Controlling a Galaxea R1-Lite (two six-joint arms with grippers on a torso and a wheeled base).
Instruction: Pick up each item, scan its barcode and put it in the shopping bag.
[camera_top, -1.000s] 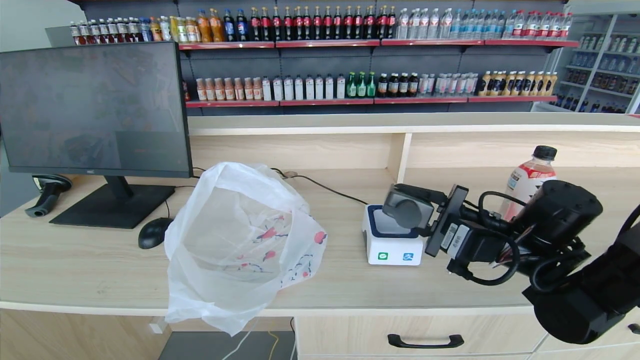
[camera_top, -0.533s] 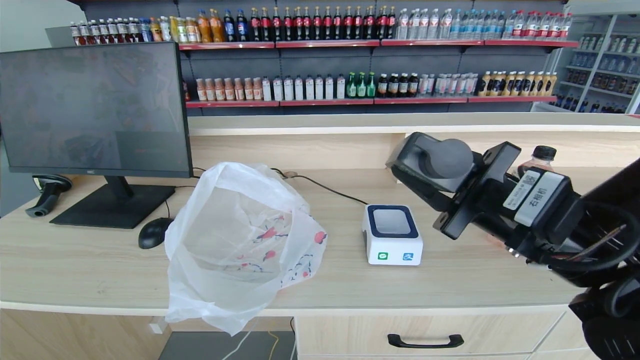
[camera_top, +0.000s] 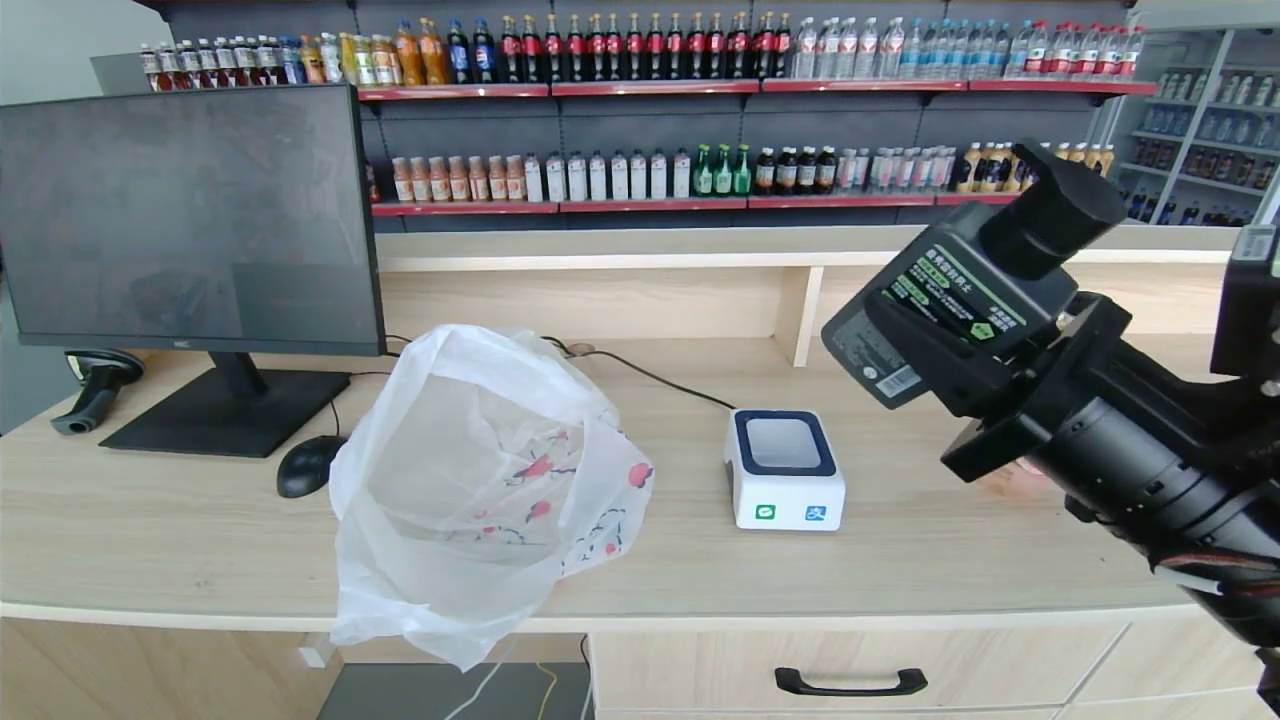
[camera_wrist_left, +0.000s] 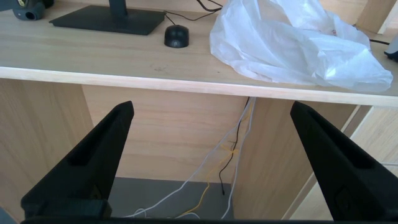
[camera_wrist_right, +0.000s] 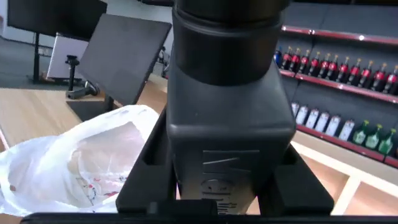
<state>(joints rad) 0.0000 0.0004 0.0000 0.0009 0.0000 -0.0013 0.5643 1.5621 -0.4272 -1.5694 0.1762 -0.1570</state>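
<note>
Above checkout counter (camera_top: 900, 570), right hand (camera_top: 1010, 375) tight around barcode-labelled dark bottle (camera_top: 950, 300); left hand (camera_wrist_left: 211, 124) agape.

black bottle (camera_top: 955, 305), white red-flowered bag (camera_top: 470, 480)

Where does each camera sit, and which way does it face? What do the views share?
Head view: on the head, facing forward and down at counter, bag, scanner, monitor; right gripper holds a bottle.
Left wrist view: before the counter, facing its front edge and the bag; open left gripper in front.
Right wrist view: above the counter, facing past the bottle to bag, monitor, shelves; right gripper flanks the bottle.
Shared: all show the bag; head and right wrist views share bottle and monitor.
</note>
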